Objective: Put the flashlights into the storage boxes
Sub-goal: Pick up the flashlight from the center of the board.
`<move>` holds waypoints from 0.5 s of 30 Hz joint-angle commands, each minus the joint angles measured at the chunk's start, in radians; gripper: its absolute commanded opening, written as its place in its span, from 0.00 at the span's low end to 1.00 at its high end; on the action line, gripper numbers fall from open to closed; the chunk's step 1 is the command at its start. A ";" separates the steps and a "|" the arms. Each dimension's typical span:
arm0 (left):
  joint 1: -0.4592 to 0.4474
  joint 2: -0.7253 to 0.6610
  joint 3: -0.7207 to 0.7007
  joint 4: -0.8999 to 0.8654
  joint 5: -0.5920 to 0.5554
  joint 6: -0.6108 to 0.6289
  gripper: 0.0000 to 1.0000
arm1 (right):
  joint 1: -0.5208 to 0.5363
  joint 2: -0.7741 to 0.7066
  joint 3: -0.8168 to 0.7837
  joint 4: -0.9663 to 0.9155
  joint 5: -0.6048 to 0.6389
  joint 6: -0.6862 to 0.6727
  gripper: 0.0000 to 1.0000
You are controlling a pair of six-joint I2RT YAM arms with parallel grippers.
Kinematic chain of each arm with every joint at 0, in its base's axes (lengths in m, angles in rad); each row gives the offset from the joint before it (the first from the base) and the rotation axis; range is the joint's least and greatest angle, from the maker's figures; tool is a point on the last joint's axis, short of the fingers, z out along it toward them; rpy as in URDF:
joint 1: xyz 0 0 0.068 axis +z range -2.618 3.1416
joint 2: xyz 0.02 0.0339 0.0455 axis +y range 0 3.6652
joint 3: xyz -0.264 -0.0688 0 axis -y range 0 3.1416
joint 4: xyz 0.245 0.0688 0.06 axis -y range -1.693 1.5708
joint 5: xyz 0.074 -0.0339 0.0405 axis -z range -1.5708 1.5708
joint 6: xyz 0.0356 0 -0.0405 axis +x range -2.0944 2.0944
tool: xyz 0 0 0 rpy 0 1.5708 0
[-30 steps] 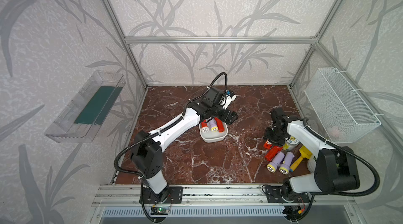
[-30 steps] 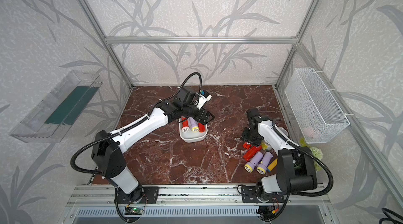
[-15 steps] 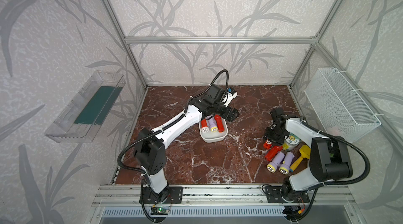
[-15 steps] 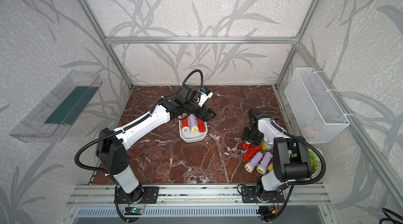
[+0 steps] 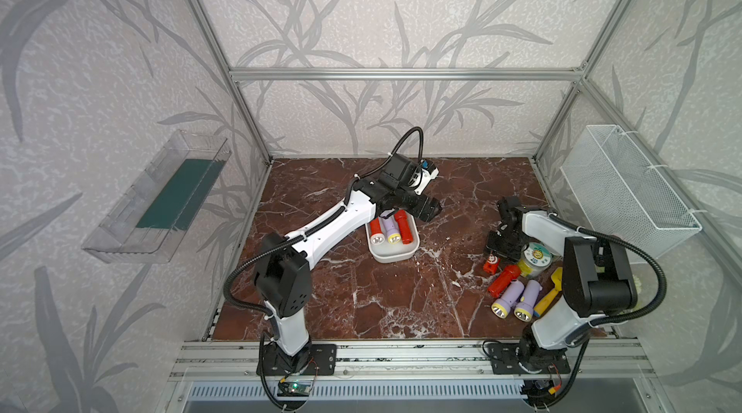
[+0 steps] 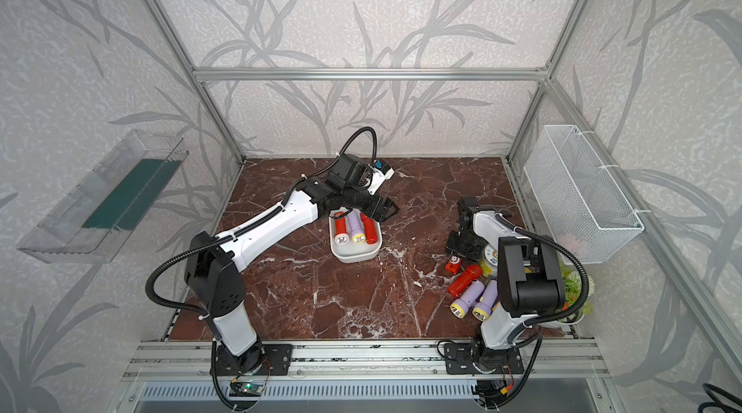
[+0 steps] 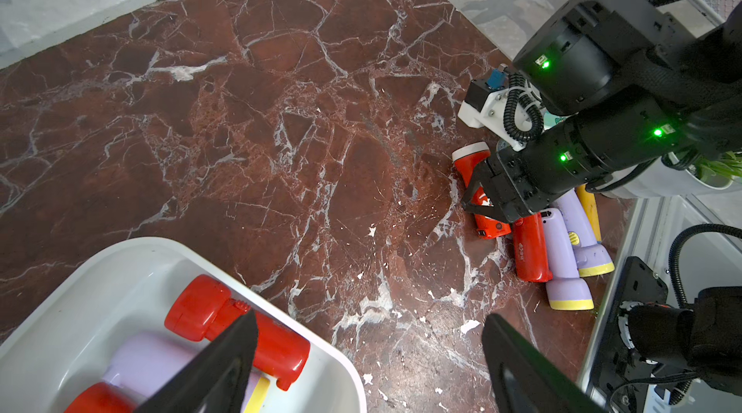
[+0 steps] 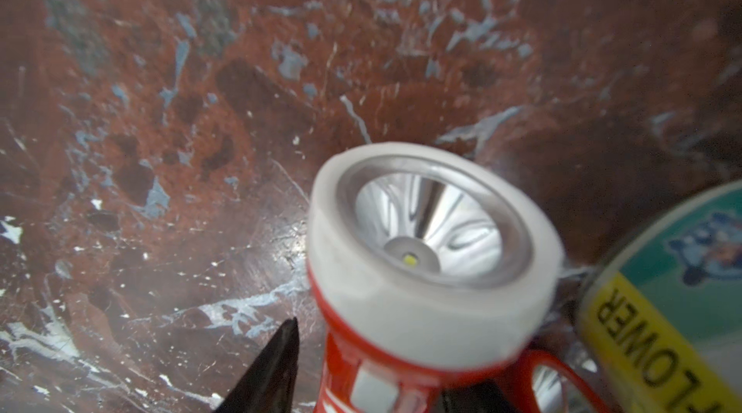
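Tabletop [image 5: 361, 302]: red-brown marble pattern, veined in white, flecked with small white chips.
Clear bin [image 5: 156, 206]: mounted on the left wall; a green panel is seen at its bottom.
Wire basket [image 5: 626, 190]: white mesh, hung on the right wall.
Jar [image 5: 536, 256]: stood near the tabletop's right edge; the round lid is printed green and yellow.
Toy shovel [image 5: 550, 294]: yellow, laid just beside the jar, partly hidden.

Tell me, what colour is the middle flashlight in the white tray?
Lavender; the middle flashlight shows best in a top view.

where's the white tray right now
In a top view the white tray sits near the middle of the table, holding three flashlights, with the open left gripper over its far end.
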 commanded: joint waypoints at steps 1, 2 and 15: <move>-0.006 0.016 0.033 -0.023 -0.012 0.022 0.90 | -0.005 0.022 0.031 -0.013 -0.012 -0.015 0.48; -0.005 0.017 0.033 -0.022 -0.012 0.020 0.90 | -0.006 0.022 0.036 -0.015 -0.013 -0.016 0.46; -0.005 -0.023 -0.017 -0.022 -0.035 0.024 0.90 | -0.005 0.017 0.068 -0.040 -0.043 -0.005 0.34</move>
